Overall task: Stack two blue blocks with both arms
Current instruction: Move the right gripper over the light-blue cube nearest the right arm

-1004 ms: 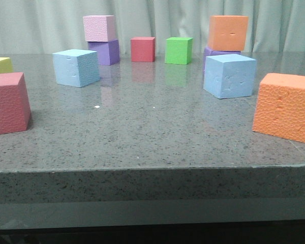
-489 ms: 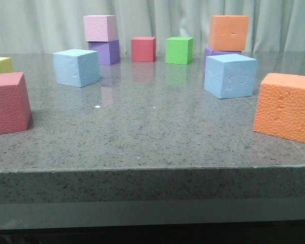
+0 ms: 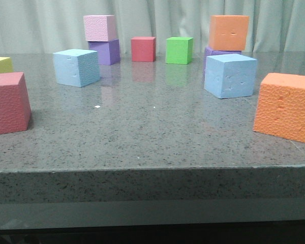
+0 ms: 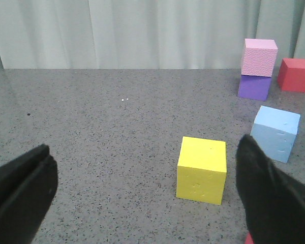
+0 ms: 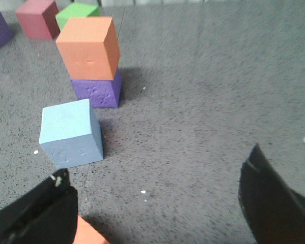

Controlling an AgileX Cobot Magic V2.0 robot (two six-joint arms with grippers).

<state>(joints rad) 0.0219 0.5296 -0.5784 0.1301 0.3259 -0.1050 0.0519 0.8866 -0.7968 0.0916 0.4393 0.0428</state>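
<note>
Two light sky-blue foam cubes rest apart on the grey speckled stone table (image 3: 152, 137), neither stacked nor gripped; the task appears not yet begun. The left blue cube (image 3: 76, 67) lies ahead of the left gripper (image 4: 142, 203), beyond its right finger (image 4: 274, 198), with a yellow foam cube (image 4: 202, 170) nearer, between the spread fingers. The left gripper's fingers stand wide and hold nothing. The right blue cube (image 3: 230, 75) lies ahead of the right gripper (image 5: 157, 213), just beyond its left finger (image 5: 35, 218), near an orange foam cube (image 5: 89, 47) stacked on a purple foam cube (image 5: 96, 92). The right gripper's fingers likewise stand wide and empty. Remaining, by judgement: approach, grasp one blue cube, and set it squarely on the other.
</note>
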